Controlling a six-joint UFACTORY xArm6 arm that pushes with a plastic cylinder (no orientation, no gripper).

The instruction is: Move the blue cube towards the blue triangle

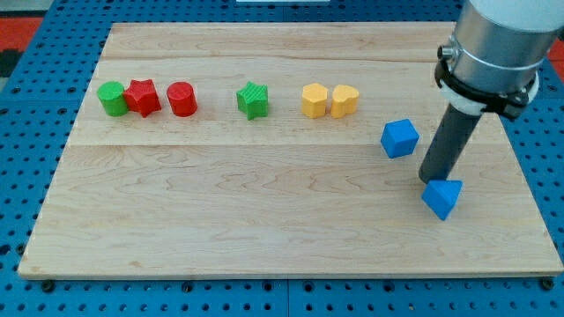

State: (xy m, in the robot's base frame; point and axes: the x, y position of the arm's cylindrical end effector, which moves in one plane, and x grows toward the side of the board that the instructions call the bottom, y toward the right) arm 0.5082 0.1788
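Here's my tip [431,182], the lower end of the straight dark rod, down at the right side of the pale wooden board [264,229], with the grey arm housing [498,44] filling the view's top right corner. The tip sits just at the upper left edge of the blue triangular block [442,197], touching it or a hair off, I cannot tell which. It is a bare rod with nothing to clench or release, and it carries nothing. The blue cube [399,138], the one the task is about, lies up and to the view's left of the tip, near the rod but clear of it, and apart from the blue triangular block with the rod standing between the 2. Over along the board's upper band runs a row of other pieces: at the view's left a green cylinder [112,98] tight against a red star-shaped block [143,97], then a red cylinder [182,99] just beside that; further right a green star-shaped block [253,100] on its own; then 2 yellow blocks [330,100] side by side, touching, their exact shapes hard to make out. Around the board shows a blue perforated table surface [35,106].
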